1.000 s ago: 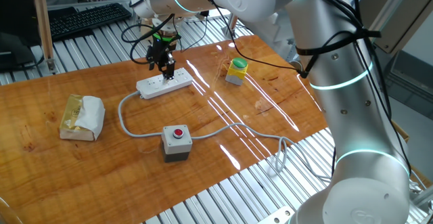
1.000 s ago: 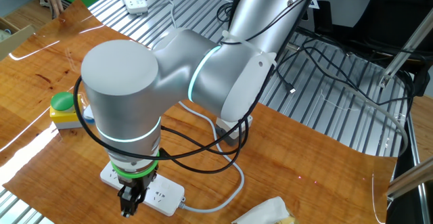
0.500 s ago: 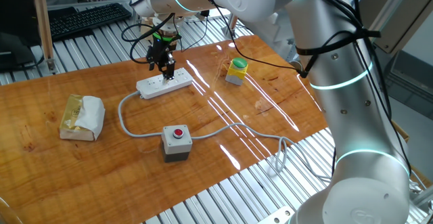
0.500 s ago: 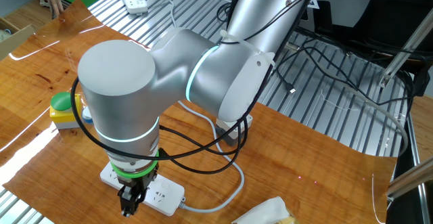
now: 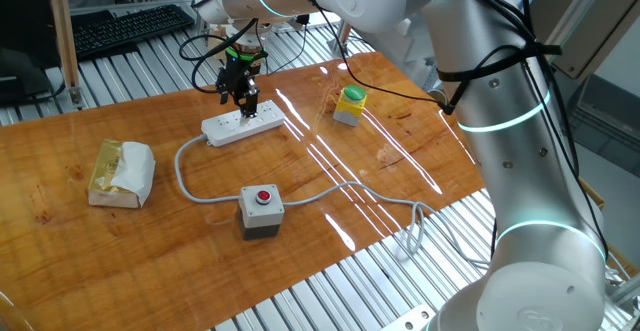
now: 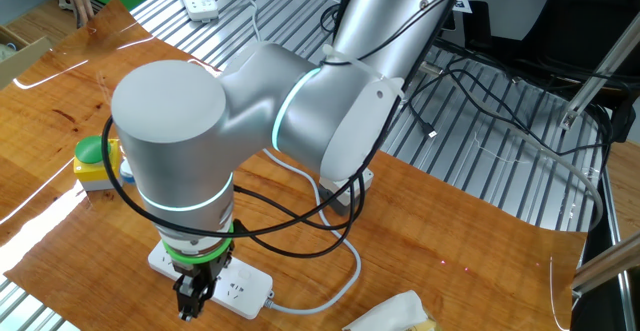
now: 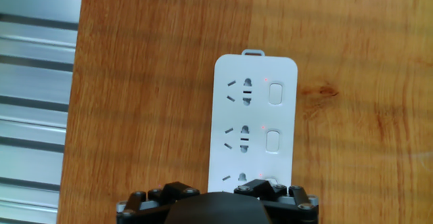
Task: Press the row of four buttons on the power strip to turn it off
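In one fixed view we see the power strip (image 5: 242, 125) lying flat on the wooden table (image 5: 400, 161), left of centre in the upper half of the frame, its grey cable (image 5: 185, 176) curling away from its left end. Our gripper (image 5: 245, 101) hangs directly over the strip, holding nothing; we cannot make out its fingertips, but it appears spread wide. In the hand view the strip runs up the middle of the frame, with the four buttons (image 7: 275, 141) along its right edge, two fully visible. Lower in the fixed view sits a grey box (image 5: 262, 212) with a red button.
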Tool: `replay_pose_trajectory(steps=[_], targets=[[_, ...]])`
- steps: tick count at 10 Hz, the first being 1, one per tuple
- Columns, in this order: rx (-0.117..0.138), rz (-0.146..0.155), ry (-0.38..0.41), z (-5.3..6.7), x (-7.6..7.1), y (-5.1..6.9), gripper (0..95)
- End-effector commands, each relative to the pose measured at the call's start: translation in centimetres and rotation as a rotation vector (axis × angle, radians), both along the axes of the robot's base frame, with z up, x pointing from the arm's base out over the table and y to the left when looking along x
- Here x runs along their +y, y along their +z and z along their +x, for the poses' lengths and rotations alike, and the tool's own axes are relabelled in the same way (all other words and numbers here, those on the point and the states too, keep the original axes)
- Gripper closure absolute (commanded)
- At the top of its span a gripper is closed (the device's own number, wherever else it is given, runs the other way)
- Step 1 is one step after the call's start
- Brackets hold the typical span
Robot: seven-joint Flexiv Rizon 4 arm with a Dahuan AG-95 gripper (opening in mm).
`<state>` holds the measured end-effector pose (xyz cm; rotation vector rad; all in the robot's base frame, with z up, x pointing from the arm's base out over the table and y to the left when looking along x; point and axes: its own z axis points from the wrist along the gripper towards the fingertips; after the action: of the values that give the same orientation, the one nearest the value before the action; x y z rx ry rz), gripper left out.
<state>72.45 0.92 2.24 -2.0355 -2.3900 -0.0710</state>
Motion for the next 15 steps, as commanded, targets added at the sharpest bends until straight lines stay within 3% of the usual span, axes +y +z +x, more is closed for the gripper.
replay_pose_trajectory(steps=[1, 6, 7, 9, 15], targets=[[-0.003, 0.005, -0.003, -0.3, 0.1, -0.5, 19.0], [0.011, -0.008, 0.001, -0.3, -0.1, -0.1, 19.0], [0.022, -0.009, 0.003, -0.4, -0.4, 0.3, 0.0], [0.031, -0.012, 0.003, -0.6, -1.0, 1.0, 0.0], [0.026, -0.021, 0.002, -0.1, -3.5, 0.7, 0.0]])
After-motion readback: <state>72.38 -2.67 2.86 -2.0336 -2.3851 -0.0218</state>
